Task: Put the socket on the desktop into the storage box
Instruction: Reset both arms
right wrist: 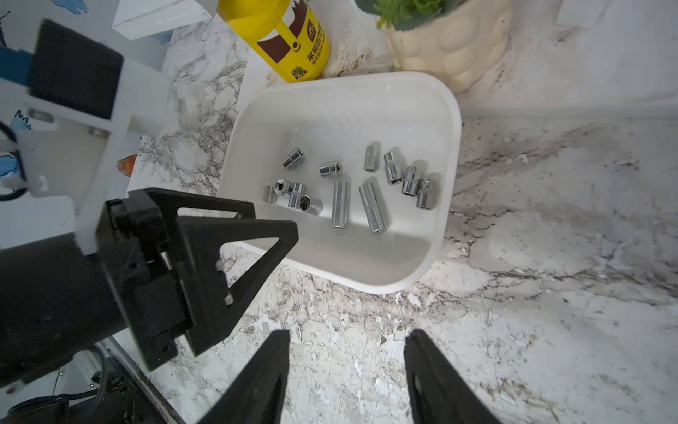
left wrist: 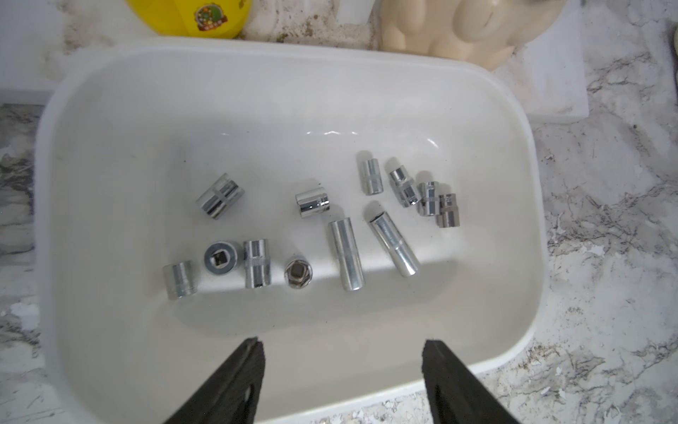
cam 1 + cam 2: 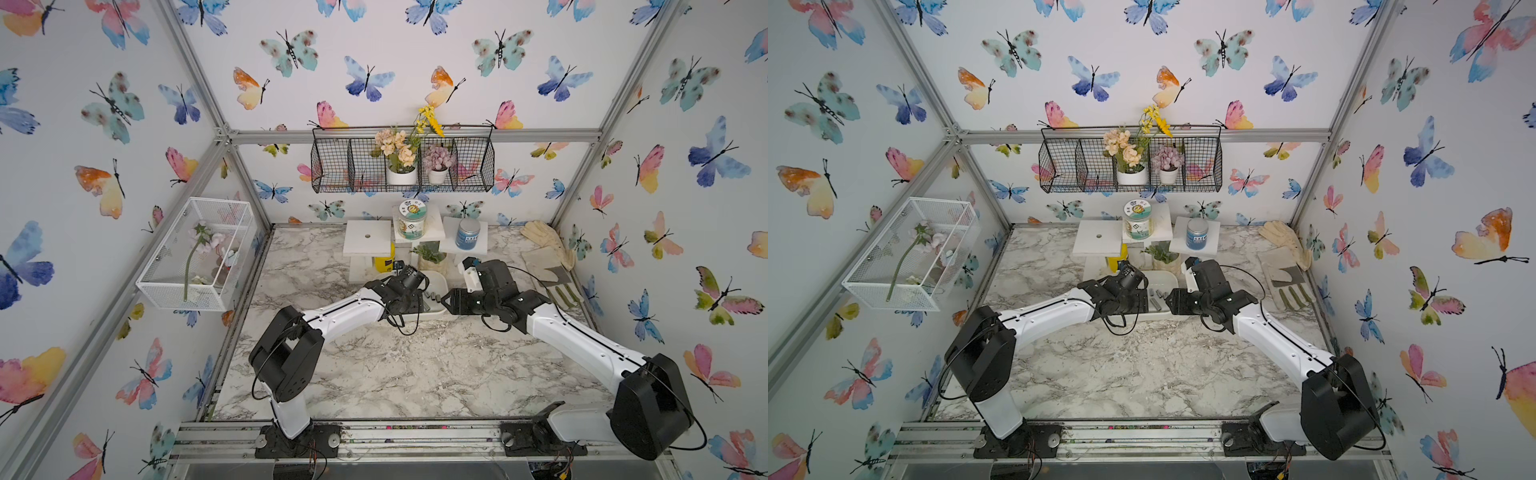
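Left gripper point(image 3: 420, 306) and right gripper point(image 3: 448, 300) are seen in both top views, close together at the shallow white plastic storage box point(image 3: 438, 277) on the white, grey-veined marble desktop point(image 3: 374, 365); their jaws cannot be judged there. From the left wrist, the left gripper point(image 2: 343, 343) is shown spread and empty over the box's rim, and twelve chrome steel sockets point(image 2: 346, 253) are seen lying inside. From the right wrist, the right gripper point(image 1: 347, 332) is shown spread and empty over bare desktop beside the box.
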